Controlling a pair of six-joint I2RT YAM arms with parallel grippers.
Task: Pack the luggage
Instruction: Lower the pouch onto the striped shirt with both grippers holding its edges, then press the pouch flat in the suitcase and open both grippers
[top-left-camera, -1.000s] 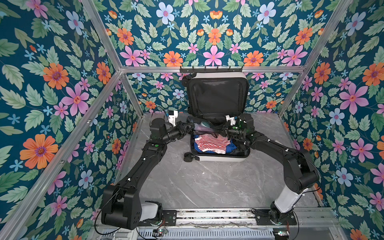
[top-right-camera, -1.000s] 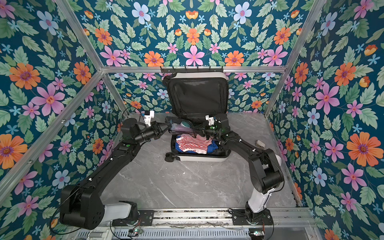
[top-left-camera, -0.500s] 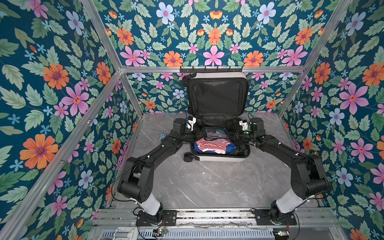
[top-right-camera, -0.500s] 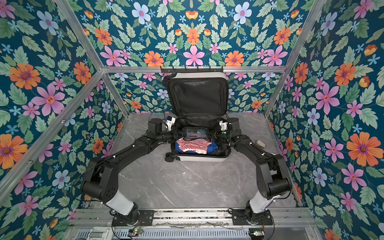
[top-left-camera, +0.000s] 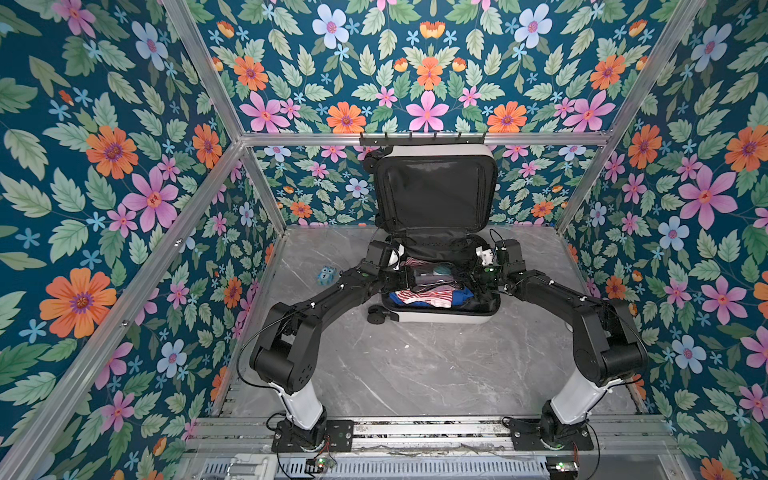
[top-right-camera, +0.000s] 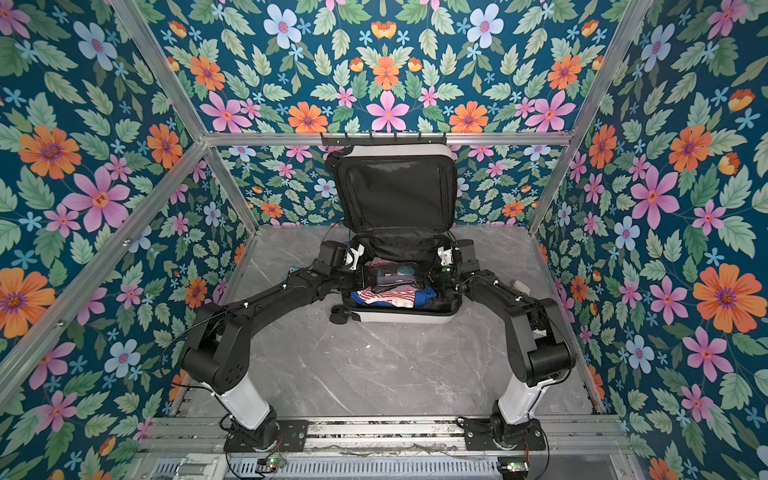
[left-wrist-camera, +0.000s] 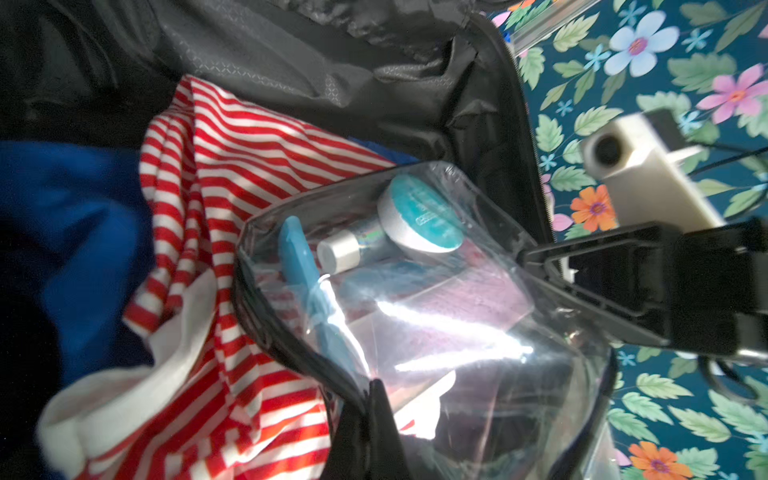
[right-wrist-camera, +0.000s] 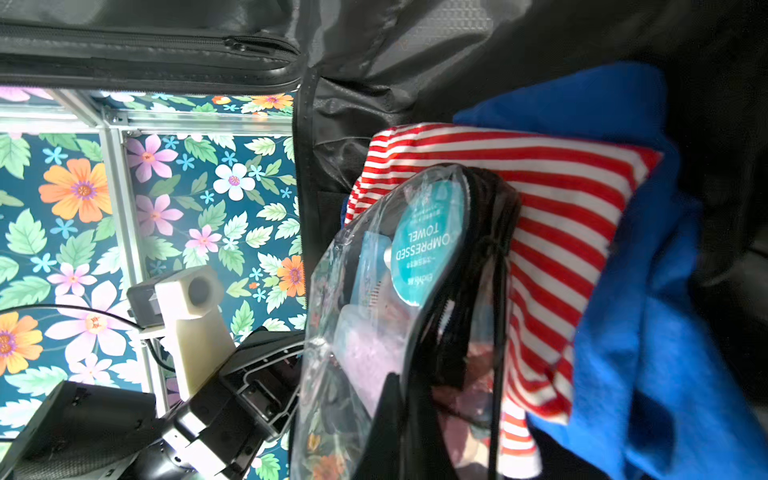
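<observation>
- The small white hard-shell suitcase lies open at the middle of the grey marble table's back edge. Its black-lined lid stands upright against the floral back wall.
- You are in the placing step. The clear black-edged toiletry pouch sits over the red-and-white striped garment and the blue cloth in the lower half. I cannot tell whether it rests on them yet.
- Your left gripper pinches one end of the pouch and your right gripper pinches the opposite end, each with its fingers pressed onto the pouch's rim.
- Next, I judge, you should lower the pouch until it lies flat on the clothes. Then release both ends and lift out clear of the lining and lid.
- A small blue toy figure lies near the table's left edge, outside the suitcase, and it probably goes in afterwards.
</observation>
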